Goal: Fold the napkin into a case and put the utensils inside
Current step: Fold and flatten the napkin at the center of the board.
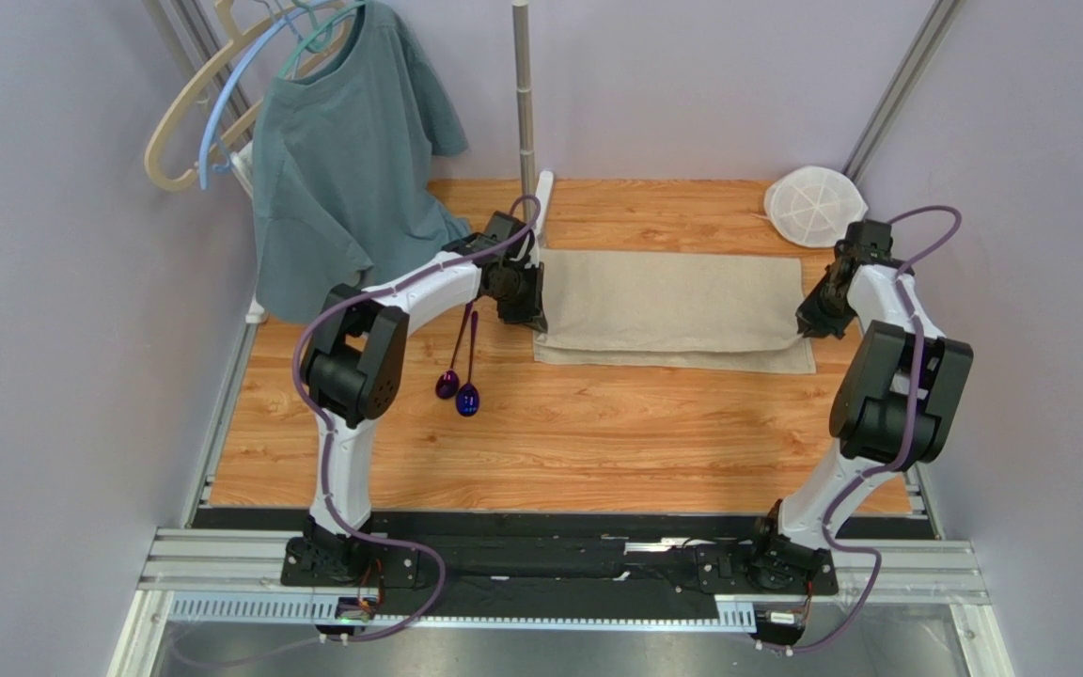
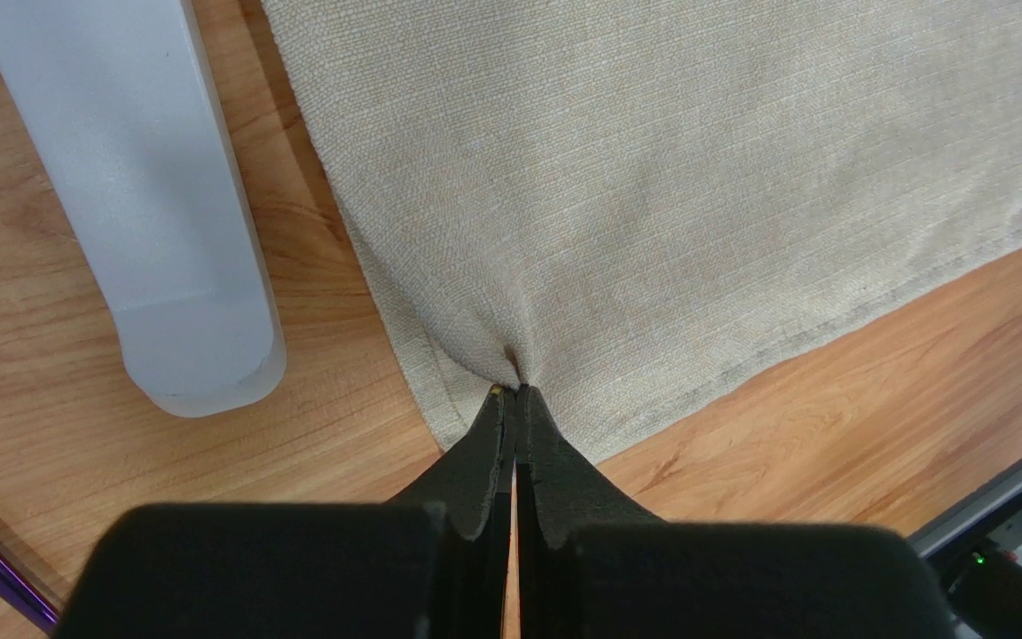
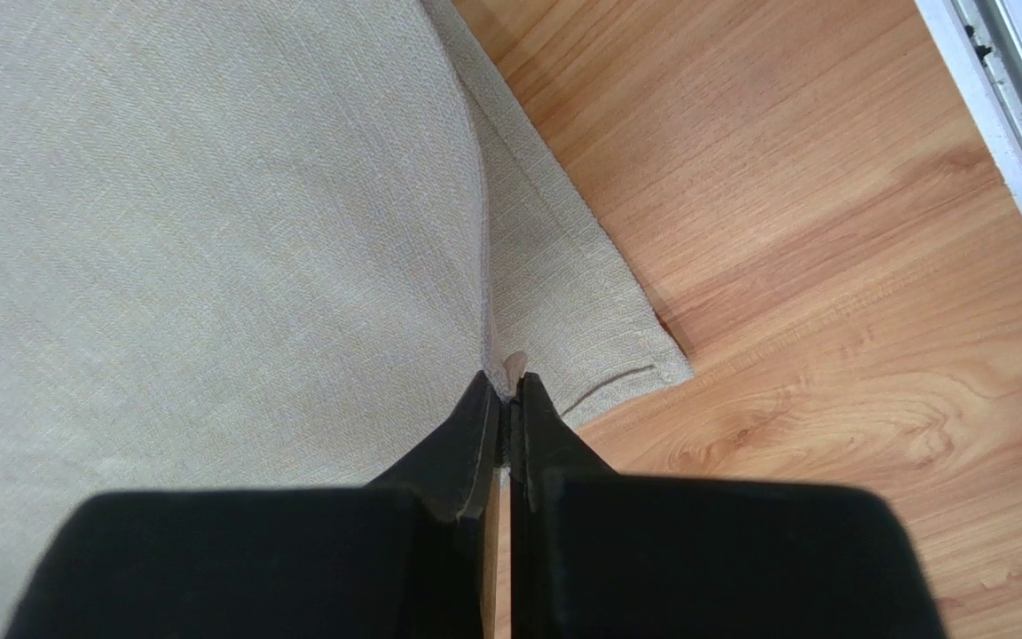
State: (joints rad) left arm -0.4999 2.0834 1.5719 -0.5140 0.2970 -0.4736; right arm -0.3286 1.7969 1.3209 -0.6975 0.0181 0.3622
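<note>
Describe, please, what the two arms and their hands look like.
The left arm and right arm have white links, bulky black joint housings and a looping purple cable each. The left hand and right hand each end in two flat, matte black, tapered fingers.

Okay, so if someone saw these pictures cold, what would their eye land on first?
The beige napkin, folded over on itself on the wooden table, with the left gripper and the right gripper each pinched shut on one end of it. Next, the two purple spoons lying just left of it, and the grey-green T-shirt hanging in the far left corner.
</note>
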